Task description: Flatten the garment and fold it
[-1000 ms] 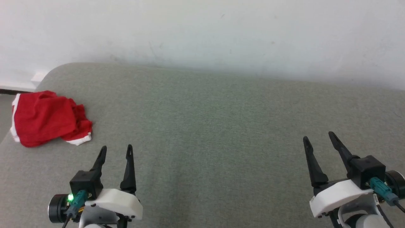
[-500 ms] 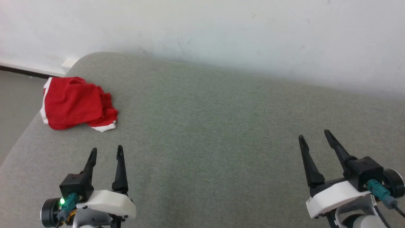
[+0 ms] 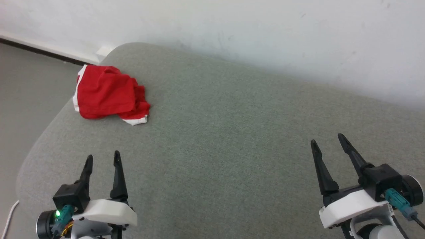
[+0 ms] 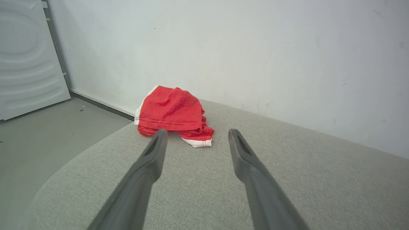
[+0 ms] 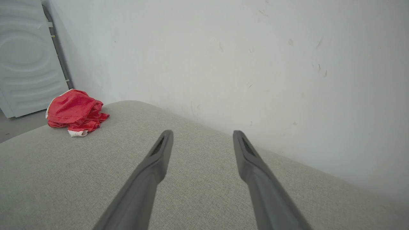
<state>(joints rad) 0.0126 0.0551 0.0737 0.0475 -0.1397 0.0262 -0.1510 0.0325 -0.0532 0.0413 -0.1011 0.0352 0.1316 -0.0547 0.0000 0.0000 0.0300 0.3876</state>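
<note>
The pale wall (image 3: pixel 232 26) and the grey upholstered surface (image 3: pixel 232 139) have slid rightward across the head view over the last second. That means the camera has swung toward the robot's left, not that anything was touched. The garment (image 3: pixel 108 93), a crumpled red heap, lies near the surface's far left corner, close to the rounded edge above the floor (image 3: pixel 26 86), and now sits further into the picture. The left gripper (image 3: pixel 102 157) hangs on that side, well short of it, jaws apart and empty. The right gripper (image 3: pixel 327 138) is well away over bare fabric, jaws likewise apart. A white-trimmed hem (image 3: pixel 135 121) pokes out at the heap's near edge; the waistband may be tucked under, but the bunching hides it. Flattening has not begun, and the robot appears to be lining up a first reach.
</note>
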